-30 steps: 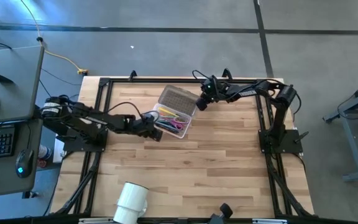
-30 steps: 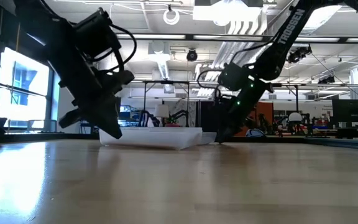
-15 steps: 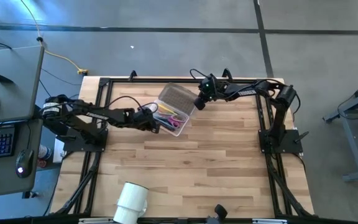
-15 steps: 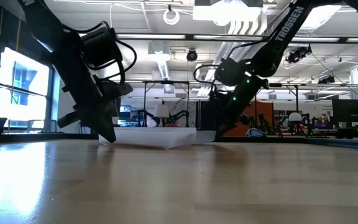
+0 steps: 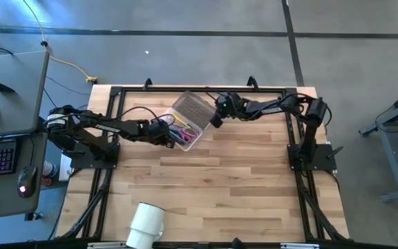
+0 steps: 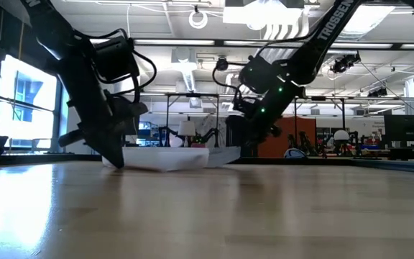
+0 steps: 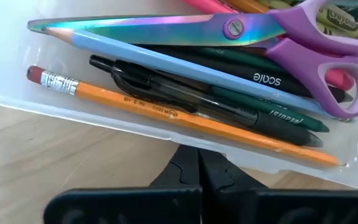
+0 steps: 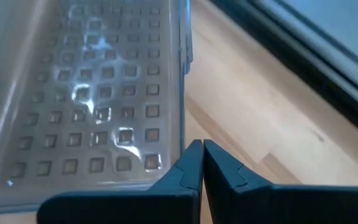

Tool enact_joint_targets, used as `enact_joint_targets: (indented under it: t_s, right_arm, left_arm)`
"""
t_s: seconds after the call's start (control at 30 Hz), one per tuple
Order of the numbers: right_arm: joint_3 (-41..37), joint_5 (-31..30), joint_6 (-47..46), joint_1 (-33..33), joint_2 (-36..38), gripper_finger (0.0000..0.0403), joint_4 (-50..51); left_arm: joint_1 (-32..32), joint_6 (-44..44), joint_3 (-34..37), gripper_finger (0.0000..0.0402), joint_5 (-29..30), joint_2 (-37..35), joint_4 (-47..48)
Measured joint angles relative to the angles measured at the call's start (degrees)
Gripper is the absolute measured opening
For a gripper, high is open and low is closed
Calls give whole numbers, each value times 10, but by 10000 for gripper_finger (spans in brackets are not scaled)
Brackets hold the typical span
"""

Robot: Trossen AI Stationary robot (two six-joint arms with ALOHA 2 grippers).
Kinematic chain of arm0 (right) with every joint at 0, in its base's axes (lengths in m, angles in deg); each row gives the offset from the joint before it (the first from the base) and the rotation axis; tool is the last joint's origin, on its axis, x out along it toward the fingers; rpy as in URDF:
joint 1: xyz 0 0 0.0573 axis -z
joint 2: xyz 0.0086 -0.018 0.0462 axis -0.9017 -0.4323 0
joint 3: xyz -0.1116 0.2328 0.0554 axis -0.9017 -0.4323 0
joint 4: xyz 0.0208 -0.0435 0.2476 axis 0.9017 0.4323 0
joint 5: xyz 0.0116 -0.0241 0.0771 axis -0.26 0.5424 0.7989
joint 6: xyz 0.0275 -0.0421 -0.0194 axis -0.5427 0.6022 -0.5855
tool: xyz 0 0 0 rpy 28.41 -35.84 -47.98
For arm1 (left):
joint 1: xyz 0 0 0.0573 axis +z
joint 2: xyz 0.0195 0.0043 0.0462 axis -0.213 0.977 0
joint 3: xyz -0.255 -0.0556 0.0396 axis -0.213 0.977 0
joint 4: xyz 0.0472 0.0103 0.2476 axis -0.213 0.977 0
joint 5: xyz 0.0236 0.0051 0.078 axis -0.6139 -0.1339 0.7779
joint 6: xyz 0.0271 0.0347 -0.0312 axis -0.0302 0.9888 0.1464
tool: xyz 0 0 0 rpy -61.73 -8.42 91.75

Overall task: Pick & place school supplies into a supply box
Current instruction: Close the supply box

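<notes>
The supply box [image 5: 187, 133], a clear case, rests on its bottom at the table's far middle. Its ribbed lid [image 5: 191, 108] is laid open toward the far edge. Inside lie the school supplies: purple-handled scissors [image 7: 303, 37], a yellow pencil [image 7: 166, 112], and dark and light-blue pens. My left gripper [image 5: 167, 133] is shut, at the box's left long wall. My right gripper [image 5: 213, 120] is shut, at the lid's right edge. My left gripper sets its shut fingertips [image 7: 199, 163] against the box's clear long wall [image 7: 185, 138], near that wall's middle. It comes from the table's left, slanting down. The box stays flat on the table. My right gripper has its shut fingertips [image 8: 194, 155] at the lid's long free edge, near a corner [image 8: 182, 144]. It comes from the table's right, slanting down. I cannot tell whether it touches the lid.
A white cup [image 5: 146, 223] lies on its side near the table's front edge, left of middle. Black frame rails [image 5: 199, 89] run along the table's far edge and sides. Bare wood lies between the box and the cup.
My right gripper has gone toward the table's left, along the far side, up to the lid. My left gripper has swung toward the far edge along the box's wall. The box has turned a little and slid toward the left. Both grippers stay shut.
</notes>
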Motion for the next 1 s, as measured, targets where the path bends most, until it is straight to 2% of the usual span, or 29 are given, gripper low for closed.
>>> enact_joint_targets:
  t_s: [0.23,0.47,0.6,0.8,1.0]
  right_arm:
    - [0,-48,-15,-32,1,0,-11]
    - [0,-118,-12,-70,16,0,-13]
    - [0,-146,0,-95,49,0,-18]
    - [2,-137,-3,-137,94,0,-30]
    - [3,-105,-31,-193,98,1,-69]
  left_arm:
    - [0,7,0,38,14,0,8]
    - [0,15,0,14,20,0,7]
    - [0,15,0,28,26,1,6]
    - [0,15,1,54,33,2,5]
    - [1,15,1,31,59,2,-5]
